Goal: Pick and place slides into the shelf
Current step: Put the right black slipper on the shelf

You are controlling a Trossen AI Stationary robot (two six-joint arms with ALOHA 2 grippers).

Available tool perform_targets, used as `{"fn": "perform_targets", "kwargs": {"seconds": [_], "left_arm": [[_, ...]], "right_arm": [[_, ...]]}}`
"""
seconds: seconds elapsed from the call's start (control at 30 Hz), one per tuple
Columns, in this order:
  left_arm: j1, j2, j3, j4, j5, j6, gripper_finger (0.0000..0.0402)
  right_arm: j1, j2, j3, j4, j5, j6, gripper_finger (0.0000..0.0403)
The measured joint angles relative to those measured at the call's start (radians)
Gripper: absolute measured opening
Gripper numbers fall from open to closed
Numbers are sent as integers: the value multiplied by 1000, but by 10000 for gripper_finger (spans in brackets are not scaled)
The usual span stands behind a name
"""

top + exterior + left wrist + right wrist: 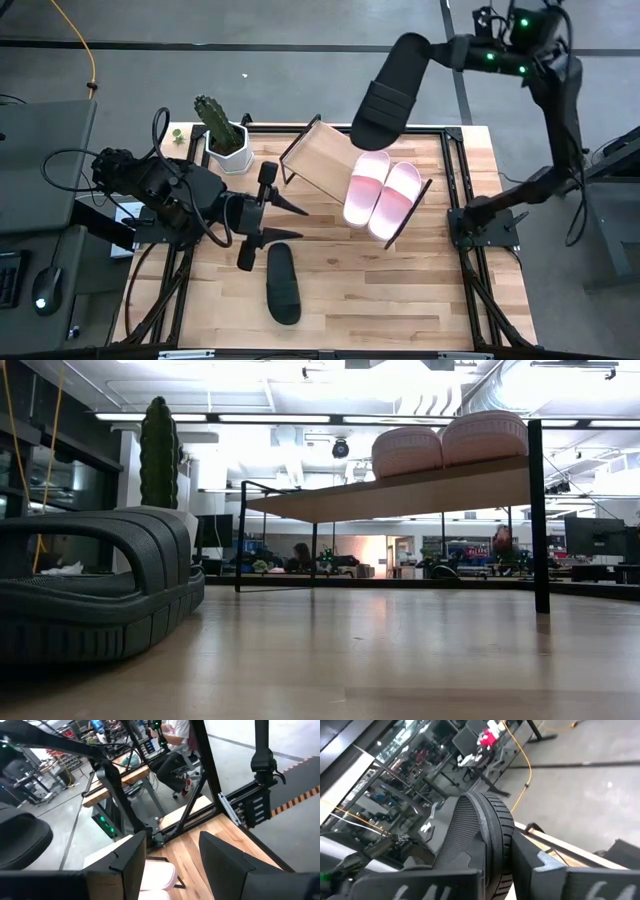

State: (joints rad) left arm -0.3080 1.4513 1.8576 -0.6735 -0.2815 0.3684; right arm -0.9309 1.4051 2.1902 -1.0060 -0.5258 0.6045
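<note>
Four slides: two pink, two black, spread between shelf, air and tabletop.
Pink slides [384, 196]: side by side on the slanted shelf [318, 157], touching each other, at the end nearer the right arm.
Raised black slide [389, 92]: held above the shelf's far edge, gripped at one end.
Right gripper [506, 865]: fingers closed narrowly on the raised black slide's edge, high over the table.
Second black slide [282, 283]: flat on the wooden table [400, 290], near the front edge, well apart from the shelf.
Left gripper [278, 214]: fingers partly open, holding nothing, hovering between the shelf and the second black slide.
Potted cactus [222, 132]: white pot at the table's back corner, beside the shelf.
Writing: no readable brand or label on the slides; marks on the right gripper's fingers too unclear to read.
</note>
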Motion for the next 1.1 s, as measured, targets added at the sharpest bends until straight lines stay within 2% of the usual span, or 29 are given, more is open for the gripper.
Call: {"fn": "perform_targets", "kwargs": {"seconds": [0.2,0.43,0.63,0.73,0.93,1.1], "left_arm": [[0,0,0,0,-2,-7,172],[0,0,0,0,-28,-7,172],[0,0,0,0,-28,-7,172],[0,0,0,-1,-28,-7,172],[0,0,0,-3,-28,-7,172],[0,0,0,-3,-28,-7,172]], "right_arm": [[-60,71,0,-5,-119,13,25],[-53,79,0,84,-142,75,26],[-46,71,0,83,-171,90,89],[-18,75,0,41,-160,54,101],[26,76,0,39,-149,30,96],[65,77,0,37,-139,23,53]]}}
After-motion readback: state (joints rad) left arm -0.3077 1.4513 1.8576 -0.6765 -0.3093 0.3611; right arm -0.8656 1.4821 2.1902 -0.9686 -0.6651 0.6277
